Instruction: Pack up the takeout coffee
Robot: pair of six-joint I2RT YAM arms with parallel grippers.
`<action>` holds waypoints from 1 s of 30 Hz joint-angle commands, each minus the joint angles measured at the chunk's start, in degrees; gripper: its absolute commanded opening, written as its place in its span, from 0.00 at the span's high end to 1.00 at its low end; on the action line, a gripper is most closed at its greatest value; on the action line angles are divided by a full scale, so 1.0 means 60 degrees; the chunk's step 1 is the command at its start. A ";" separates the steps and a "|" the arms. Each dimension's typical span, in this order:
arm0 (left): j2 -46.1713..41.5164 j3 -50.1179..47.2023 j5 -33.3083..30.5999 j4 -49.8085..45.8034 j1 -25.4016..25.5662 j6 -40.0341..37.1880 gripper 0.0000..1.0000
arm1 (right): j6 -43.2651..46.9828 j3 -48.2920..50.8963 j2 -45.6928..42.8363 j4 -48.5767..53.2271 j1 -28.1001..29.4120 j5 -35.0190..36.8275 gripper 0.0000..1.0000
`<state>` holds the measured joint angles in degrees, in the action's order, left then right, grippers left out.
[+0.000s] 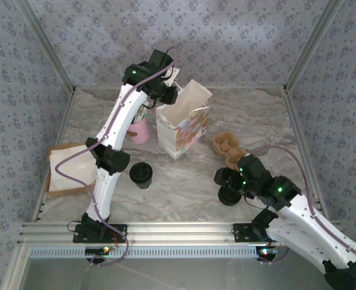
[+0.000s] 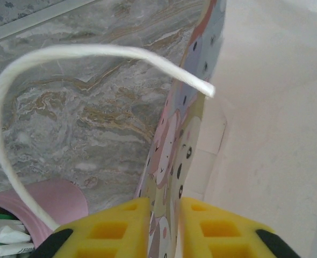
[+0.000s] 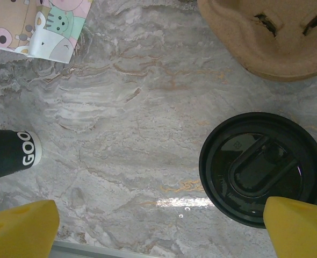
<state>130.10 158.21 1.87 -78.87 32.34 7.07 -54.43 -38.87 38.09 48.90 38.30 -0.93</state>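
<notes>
The takeout coffee [image 3: 263, 169] is seen just under the right claw [image 3: 158, 220], off to one side. If that claw is brought down here, the coffee may be hit on top and tipped over. That claw is held wide, with nothing in it. The paper bag [image 1: 184, 130] is pinched at its edge by the narrow left claw [image 2: 165, 215].

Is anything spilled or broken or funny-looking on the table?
Nothing is spilled or broken. The one odd bit: the cartoon-printed paper bag has its rim pinched by the left end effector, and its white cord handle loops loose beside it.
</notes>
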 commanded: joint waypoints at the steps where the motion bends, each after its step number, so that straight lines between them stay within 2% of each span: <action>1: -0.0654 -0.0490 -0.0278 -0.0193 -0.0003 0.0563 0.83 | 0.0120 -0.0186 -0.0137 0.0476 -0.0137 -0.0124 0.00; 4: -0.1106 -0.1085 -0.0494 -0.0047 0.0042 0.0966 0.86 | 0.0132 -0.0186 -0.0179 0.0491 -0.0185 -0.0201 0.00; 13: -0.2684 -0.3075 -0.1346 0.0463 0.0216 0.2458 0.87 | 0.0179 -0.0351 -0.0177 0.0513 -0.0241 -0.0215 0.00; 22: -0.5313 -0.7644 -0.1467 0.2971 0.0260 0.4384 0.85 | 0.0503 -0.1146 0.0541 0.0822 -0.0301 0.0332 0.00; 27: -0.6390 -0.9359 -0.1369 0.4064 0.0253 0.4926 0.80 | 0.0692 -0.1702 0.1384 0.1019 -0.0298 0.1035 0.00; 30: -0.6715 -0.9752 -0.1297 0.4281 0.0243 0.4993 0.70 | 0.0695 -0.2090 0.1996 0.1153 -0.0329 0.1637 0.00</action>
<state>92.68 100.88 -5.87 -57.87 33.54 34.54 -51.40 -48.53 47.92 53.01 36.82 3.68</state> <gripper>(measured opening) 0.281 0.998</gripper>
